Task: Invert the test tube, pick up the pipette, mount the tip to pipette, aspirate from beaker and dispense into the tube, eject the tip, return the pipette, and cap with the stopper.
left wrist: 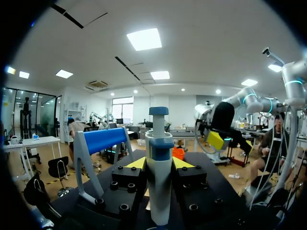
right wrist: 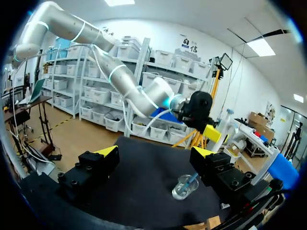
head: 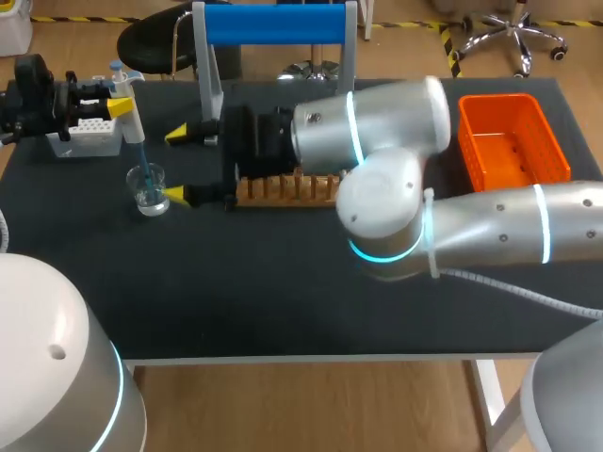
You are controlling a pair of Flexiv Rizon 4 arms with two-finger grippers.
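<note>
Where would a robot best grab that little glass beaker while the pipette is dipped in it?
Probably its round side wall, low down, coming in level from the side. The beaker stands upright and the pipette, held by the left gripper, dips into its open top, so the way from above is blocked. The right gripper is open beside it.

tbl (head: 283,301): black top | basket (head: 499,101): orange, solid walls, sat rear-right on tbl | stand (head: 273,24): grey uprights w/ blue bar, rear ctr | rack (head: 283,188): wooden, slotted, just in front of stand
</note>
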